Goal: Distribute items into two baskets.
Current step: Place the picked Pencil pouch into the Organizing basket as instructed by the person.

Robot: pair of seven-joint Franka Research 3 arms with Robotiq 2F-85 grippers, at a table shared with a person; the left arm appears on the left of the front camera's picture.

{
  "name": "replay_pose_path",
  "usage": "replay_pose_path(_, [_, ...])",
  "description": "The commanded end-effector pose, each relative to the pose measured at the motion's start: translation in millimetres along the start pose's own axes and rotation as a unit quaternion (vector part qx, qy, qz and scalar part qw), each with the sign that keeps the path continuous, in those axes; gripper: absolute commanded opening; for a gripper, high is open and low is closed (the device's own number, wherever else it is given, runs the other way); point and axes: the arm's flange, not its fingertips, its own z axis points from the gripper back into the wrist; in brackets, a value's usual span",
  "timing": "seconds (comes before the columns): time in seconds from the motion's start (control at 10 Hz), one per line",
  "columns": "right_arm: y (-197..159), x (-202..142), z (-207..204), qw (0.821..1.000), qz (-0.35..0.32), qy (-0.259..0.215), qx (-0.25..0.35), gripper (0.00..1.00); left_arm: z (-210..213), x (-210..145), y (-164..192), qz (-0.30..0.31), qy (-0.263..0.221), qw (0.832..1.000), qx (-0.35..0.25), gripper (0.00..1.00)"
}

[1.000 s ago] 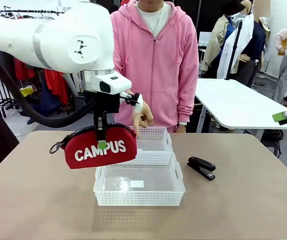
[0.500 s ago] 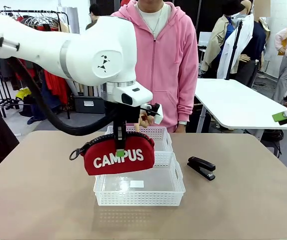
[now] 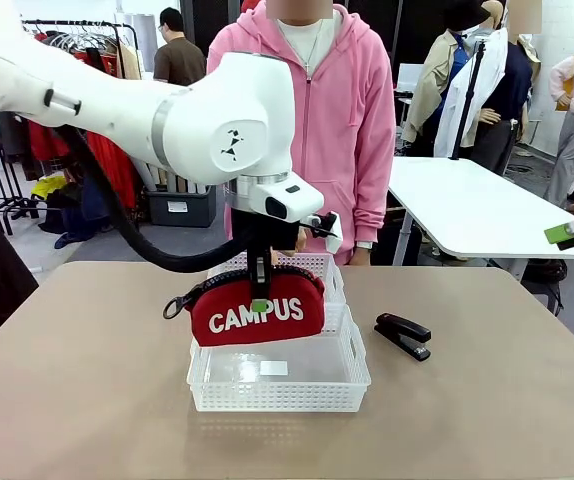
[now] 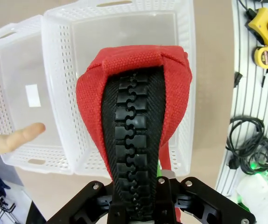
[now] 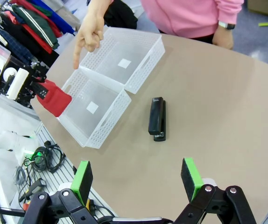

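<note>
Left gripper (image 3: 259, 303): fingers clenched on the zipper edge of the red CAMPUS pouch (image 3: 292, 312), which hangs over the near white basket (image 3: 277, 400). Right gripper (image 5: 136, 179): fingers spread, grasping nothing, above the table (image 5: 227, 116). The black stapler (image 3: 403, 335) lies on the table, right of that basket.

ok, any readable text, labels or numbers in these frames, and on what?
"CAMPUS": white letters on the red pouch.
Too small to read: the white sticker in the near basket.
Blurred, unreadable: the label on the small yellow tool in the left wrist view.
</note>
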Motion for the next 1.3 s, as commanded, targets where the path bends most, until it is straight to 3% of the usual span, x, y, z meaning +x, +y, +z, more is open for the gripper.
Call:
replay_pose_path(0.0, [-0.5, 1.5, -0.8, 1.000, 0.005, -0.010, 0.006, 1.00, -6.2, 12.0, 7.9, 0.013, 0.006, 1.000, 0.018, 0.00])
replay_pose_path(0.4, [-0.5, 1.5, -0.8, 1.000, 0.005, -0.010, 0.006, 1.00, -43.3, 27.5, 8.3, 0.018, 0.005, 0.998, 0.056, 0.00])
replay_pose_path(1.2, [-0.5, 1.5, -0.8, 1.000, 0.005, -0.010, 0.006, 1.00, -94.8, 40.6, 1.9, 0.004, 0.010, 0.999, 0.040, 0.00])
